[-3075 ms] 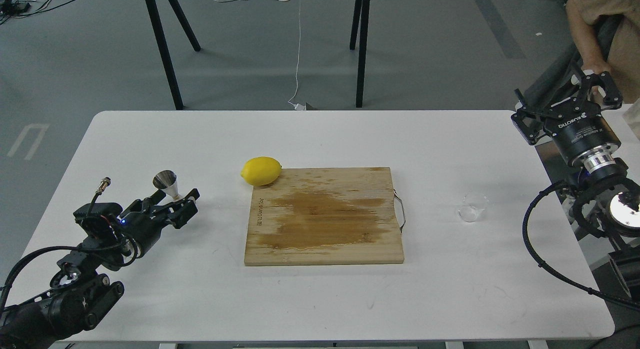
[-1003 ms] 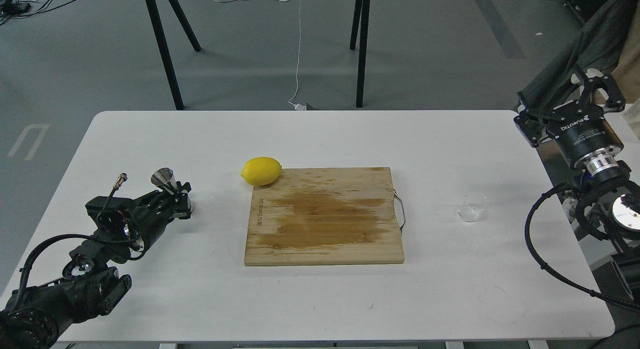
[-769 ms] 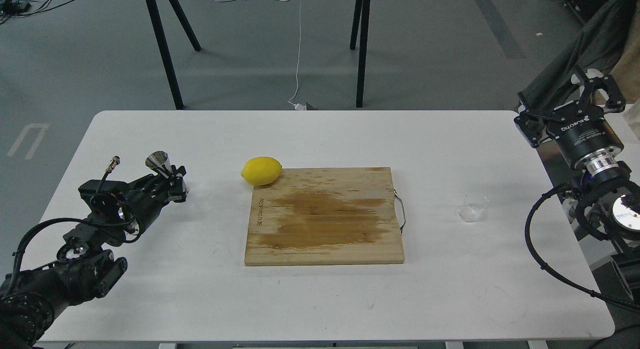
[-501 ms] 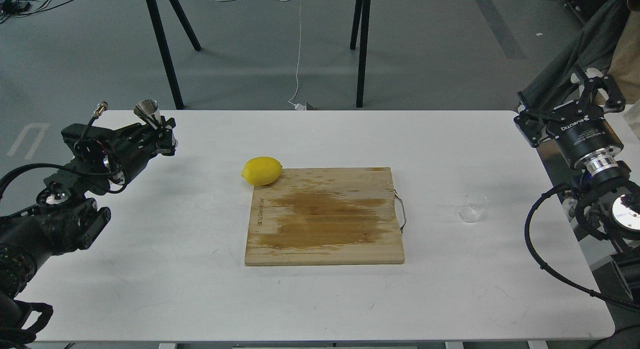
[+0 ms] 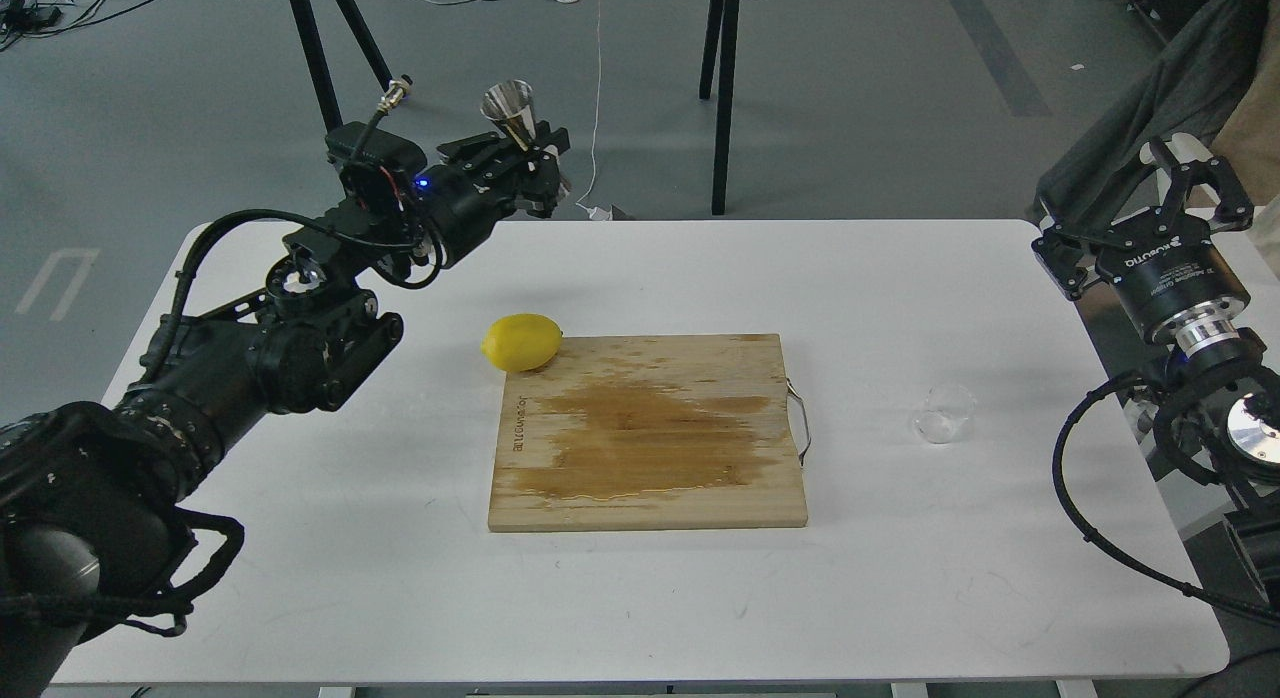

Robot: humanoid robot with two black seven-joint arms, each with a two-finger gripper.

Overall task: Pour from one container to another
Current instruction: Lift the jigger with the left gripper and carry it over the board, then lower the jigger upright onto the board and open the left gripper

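The steel jigger (image 5: 510,106) is held upright in the air, above and behind the table's far edge, with my left gripper (image 5: 535,160) shut on its narrow waist. Only its upper cone shows clearly; the lower cone is hidden between the fingers. The small clear glass cup (image 5: 945,415) stands on the white table (image 5: 300,538), right of the cutting board. My right gripper (image 5: 1120,203) hangs open and empty beyond the table's right edge, well above and to the right of the cup.
A wet-stained wooden cutting board (image 5: 650,433) with a wire handle lies mid-table. A lemon (image 5: 522,341) rests at its far left corner. Black stand legs (image 5: 725,98) rise behind the table. A person's leg in dark trousers is behind the right gripper.
My left gripper shut on the jigger, lifted it off the table's left side and carried it up and to the right. The right arm barely moved. The cup stayed put.
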